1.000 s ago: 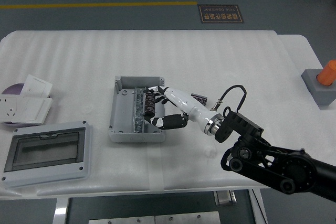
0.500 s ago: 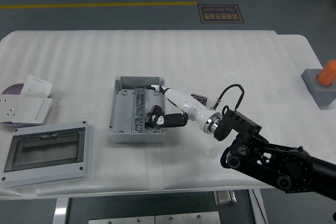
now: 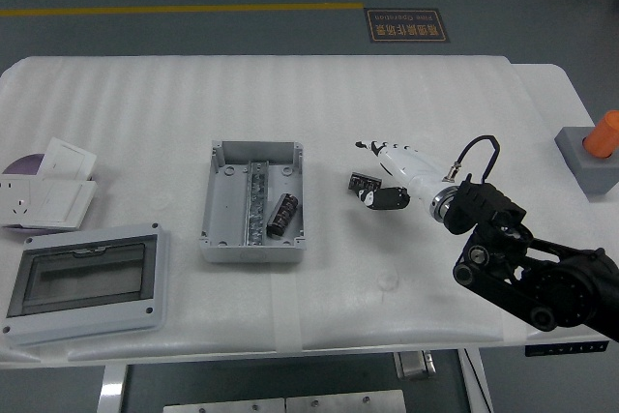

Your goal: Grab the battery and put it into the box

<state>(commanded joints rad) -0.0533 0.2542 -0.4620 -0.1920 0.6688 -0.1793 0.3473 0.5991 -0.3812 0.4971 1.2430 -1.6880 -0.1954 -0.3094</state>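
Nearest the camera, the right arm (image 3: pixel 532 273) reaches in from the lower right corner, its black links folded so that the white right hand (image 3: pixel 387 176) hangs over the bare table to the right of the box. The fingers are spread open and carry nothing; a small dark part (image 3: pixel 362 183) lies on the table just beside the fingertips, though at this size it is hard to say whether it is a second battery or some other fitting. At the front left corner a grey lid with a clear window (image 3: pixel 85 280) rests flat, set aside, presumably so the box stays open from above. Further in, the grey box (image 3: pixel 221 239) sits open near the middle of the table, a metal rail running down its centre, and the battery (image 3: pixel 283 213) lies tilted on the floor of the right half, between that rail and the right wall. That placement suggests the task's main step is done, and the hand stands well apart from the box so as not to disturb it. At the left edge lie a white socket plate and some cards (image 3: pixel 48 191). Far off at the right edge, an orange button on a grey base (image 3: pixel 595 147) sits out of the working area. The left arm is not seen.
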